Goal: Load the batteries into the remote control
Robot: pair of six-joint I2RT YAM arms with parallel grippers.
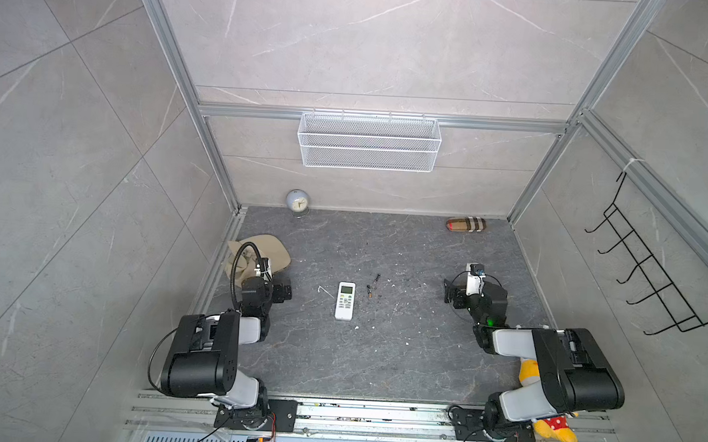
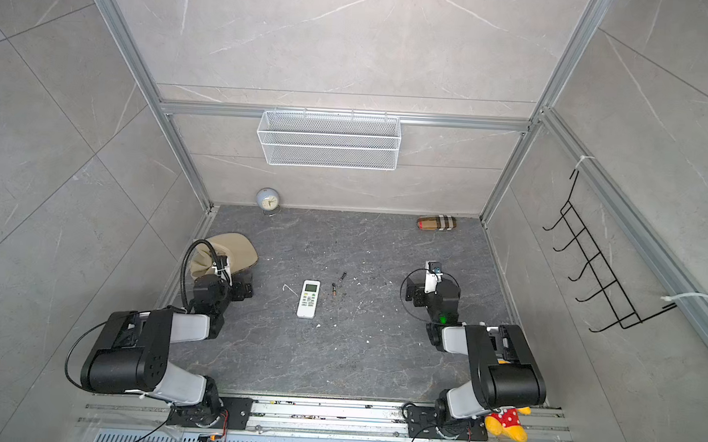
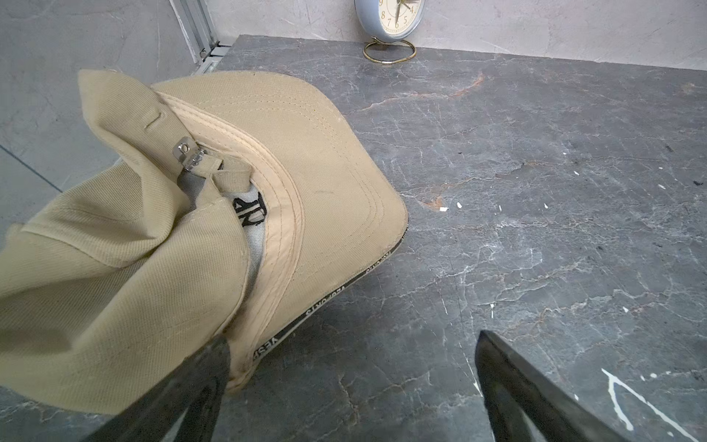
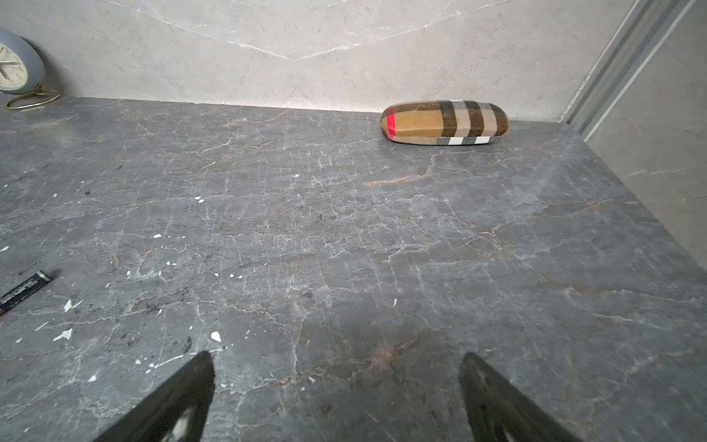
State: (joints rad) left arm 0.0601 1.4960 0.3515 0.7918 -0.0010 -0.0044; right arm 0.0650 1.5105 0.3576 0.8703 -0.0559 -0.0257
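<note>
Soft, even overhead light fills both top views; wide-angle distortion splays the silver aluminium frame rails (image 1: 174,54) outward at eleven and one o'clock. The right wrist view shows the pale marbled back wall (image 4: 306,57).

The tabletop (image 4: 344,237) is dark grey veined stone, smooth with a dull sheen; the cap (image 3: 114,287) is beige woven cloth with a shiny metal buckle (image 3: 187,151); the glasses case (image 4: 443,122) is covered in checked fabric. The remote control (image 1: 345,300) is smooth white plastic; the battery (image 4: 25,289) wears a glossy dark sleeve; the clock (image 3: 390,19) stands on brass-coloured wire; the basket (image 1: 369,141) is white wire mesh; the fingers (image 4: 180,402) look matt black.
</note>
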